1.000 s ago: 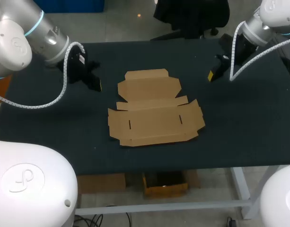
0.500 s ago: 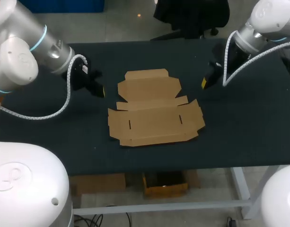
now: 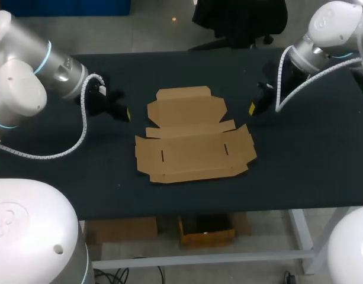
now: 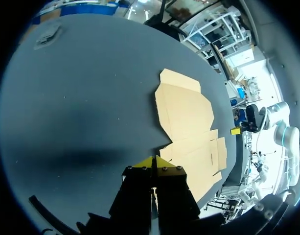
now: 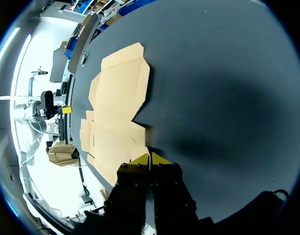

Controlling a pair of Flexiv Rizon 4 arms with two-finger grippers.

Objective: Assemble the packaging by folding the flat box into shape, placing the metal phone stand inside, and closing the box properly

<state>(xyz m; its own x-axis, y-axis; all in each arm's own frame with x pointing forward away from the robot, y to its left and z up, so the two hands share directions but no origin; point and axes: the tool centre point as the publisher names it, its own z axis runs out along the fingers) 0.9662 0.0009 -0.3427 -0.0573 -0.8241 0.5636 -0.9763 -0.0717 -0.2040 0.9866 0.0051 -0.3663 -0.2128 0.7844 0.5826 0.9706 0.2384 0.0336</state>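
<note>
Cardboard flat box (image 3: 193,139) is lying unfolded mid-worktop (image 3: 299,165), likely light and bendy, best pinched at a flap edge; my left gripper (image 3: 127,113) and right gripper (image 3: 252,109) are hovering beside it, clenched empty.

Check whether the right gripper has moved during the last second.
Yes. The right gripper has come closer to the flat box, which has stayed put.

I count one flat cardboard box (image 3: 193,137) on one dark table (image 3: 299,171). Two robot arms, the left arm (image 3: 27,77) and right arm (image 3: 329,26), carry two grippers: left gripper (image 3: 127,114), right gripper (image 3: 252,109).
</note>
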